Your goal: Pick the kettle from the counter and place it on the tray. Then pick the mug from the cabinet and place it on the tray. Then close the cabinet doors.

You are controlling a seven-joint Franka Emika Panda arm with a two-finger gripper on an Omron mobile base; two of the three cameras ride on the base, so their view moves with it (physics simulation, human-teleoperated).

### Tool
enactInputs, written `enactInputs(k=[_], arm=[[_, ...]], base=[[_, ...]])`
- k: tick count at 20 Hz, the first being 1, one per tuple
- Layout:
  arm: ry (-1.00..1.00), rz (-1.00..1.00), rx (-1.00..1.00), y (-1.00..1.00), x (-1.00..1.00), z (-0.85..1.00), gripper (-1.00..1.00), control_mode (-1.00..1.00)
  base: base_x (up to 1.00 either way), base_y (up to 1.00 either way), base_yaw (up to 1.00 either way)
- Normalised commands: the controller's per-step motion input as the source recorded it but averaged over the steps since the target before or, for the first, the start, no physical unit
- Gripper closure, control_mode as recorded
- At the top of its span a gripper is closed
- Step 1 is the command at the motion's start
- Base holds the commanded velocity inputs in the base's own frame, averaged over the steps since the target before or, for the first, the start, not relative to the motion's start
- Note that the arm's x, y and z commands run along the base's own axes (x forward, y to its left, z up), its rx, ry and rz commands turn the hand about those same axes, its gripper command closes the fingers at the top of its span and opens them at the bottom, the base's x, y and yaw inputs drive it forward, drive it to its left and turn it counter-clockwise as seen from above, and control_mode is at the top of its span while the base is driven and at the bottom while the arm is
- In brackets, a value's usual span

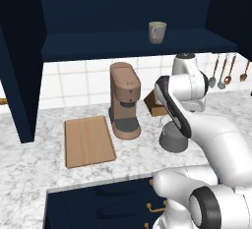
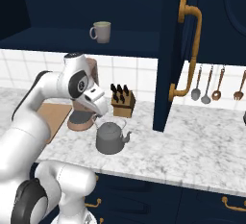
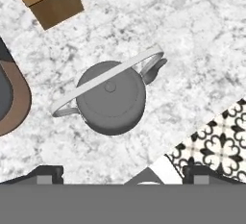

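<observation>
Hand view looks straight down on the kettle (image 3: 111, 98): my gripper (image 3: 122, 174) hangs overhead, jaws spread wide, to straddle its handle.

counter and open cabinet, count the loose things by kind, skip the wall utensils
kettle: 1
mug: 1
tray: 1
coffee machine: 1
knife block: 1
total: 5
</observation>
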Motion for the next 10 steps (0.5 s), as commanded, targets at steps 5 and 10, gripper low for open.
enactInputs(k=[5,10], arm=[[0.0,-0.11,0.04,-0.13,0.54,-0.39,-1.0,-1.0],[-0.01,0.0,0.1,-0.13,0.4,-0.37,-1.0,-1.0]], base=[[0.0,0.0,0.0],[0.0,0.0,0.0]])
